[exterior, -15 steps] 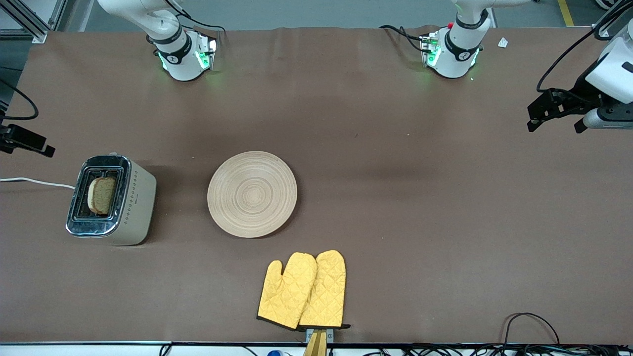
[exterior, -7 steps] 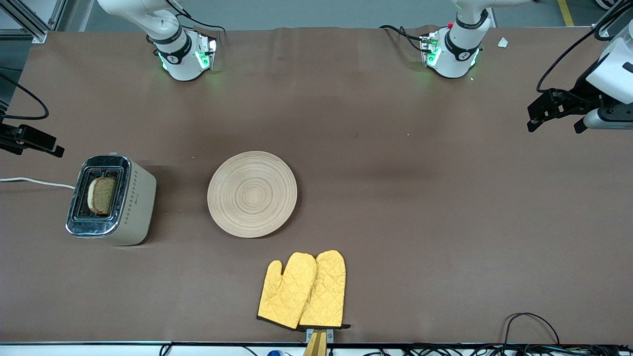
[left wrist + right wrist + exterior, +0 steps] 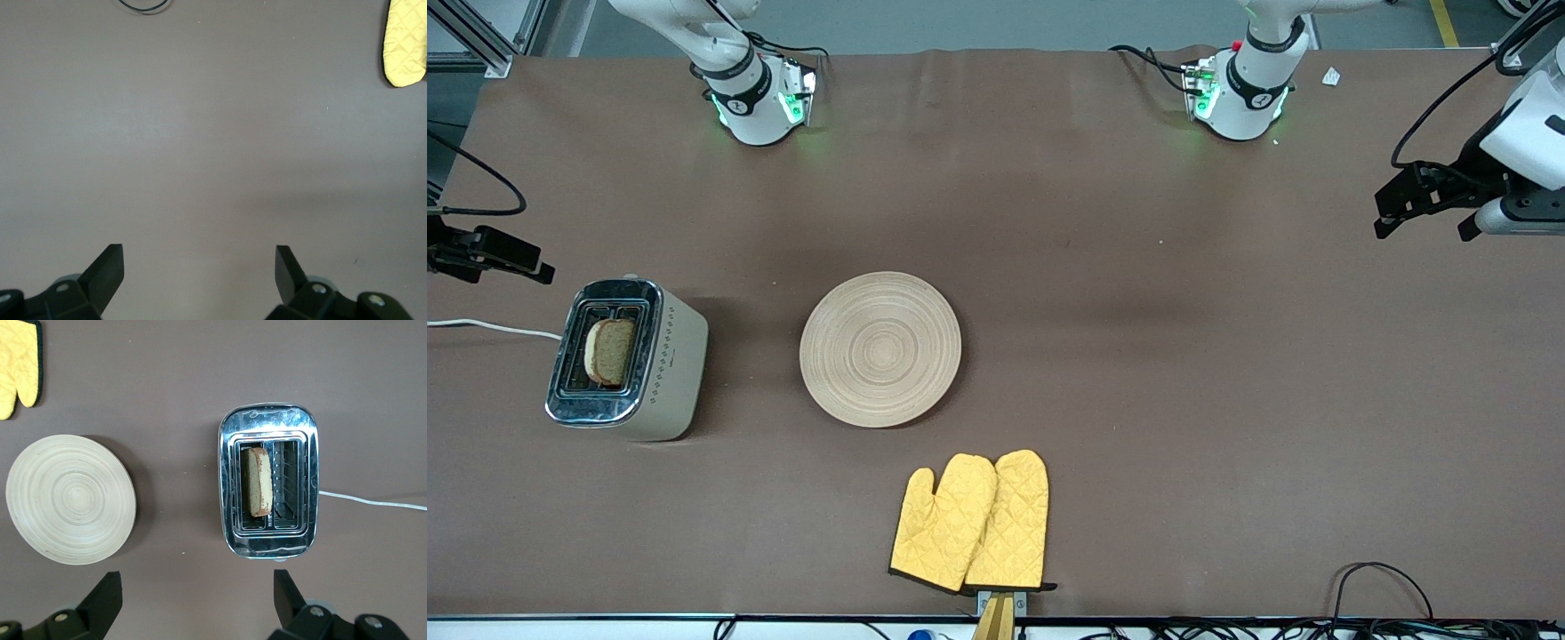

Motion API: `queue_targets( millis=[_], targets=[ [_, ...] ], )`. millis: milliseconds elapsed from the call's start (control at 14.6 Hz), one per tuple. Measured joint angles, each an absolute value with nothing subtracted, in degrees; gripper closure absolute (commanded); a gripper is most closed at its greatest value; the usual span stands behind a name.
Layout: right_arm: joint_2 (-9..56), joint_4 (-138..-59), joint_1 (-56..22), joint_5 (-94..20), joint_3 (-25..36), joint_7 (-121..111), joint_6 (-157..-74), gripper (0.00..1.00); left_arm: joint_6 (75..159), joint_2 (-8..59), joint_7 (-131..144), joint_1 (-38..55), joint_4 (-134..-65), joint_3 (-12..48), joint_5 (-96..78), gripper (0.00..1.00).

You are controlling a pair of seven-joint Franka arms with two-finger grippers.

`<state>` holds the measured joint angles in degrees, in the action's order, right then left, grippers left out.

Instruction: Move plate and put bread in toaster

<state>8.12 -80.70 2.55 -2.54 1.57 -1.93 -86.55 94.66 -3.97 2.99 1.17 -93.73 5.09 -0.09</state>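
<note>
The cream toaster (image 3: 667, 356) stands toward the right arm's end of the table, its white cord (image 3: 489, 327) running off the edge. The brown bread (image 3: 610, 350) stands in the toaster slot on the plate's side and also shows in the right wrist view (image 3: 257, 482). The wooden plate (image 3: 880, 348) lies bare mid-table beside the toaster. My right gripper (image 3: 525, 262) is open and empty, high over the table next to the toaster (image 3: 269, 420). My left gripper (image 3: 1423, 224) is open and empty, over the left arm's end of the table.
A pair of yellow oven mitts (image 3: 971, 523) lies nearer the front camera than the plate (image 3: 70, 499), at the table's front edge. One mitt shows in the left wrist view (image 3: 405, 40). Black cables (image 3: 1378, 578) lie at the front edge toward the left arm's end.
My right gripper has drifted a little toward the toaster and the middle of the table. The left arm, plate, bread and toaster have not moved.
</note>
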Motion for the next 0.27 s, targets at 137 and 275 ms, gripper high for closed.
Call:
queue_targets(
  millis=[137,275],
  targets=[
    [8.06,-80.53,1.69,1.16,0.59,-1.9,-86.88,0.0,94.66,-3.93,2.99,1.16,-93.62,5.08,-0.09,0.0],
    [8.01,-80.34,0.89,3.58,0.42,-1.82,-87.11,0.0,94.66,-3.58,2.99,1.16,-92.84,5.08,-0.09,0.0]
  ],
)
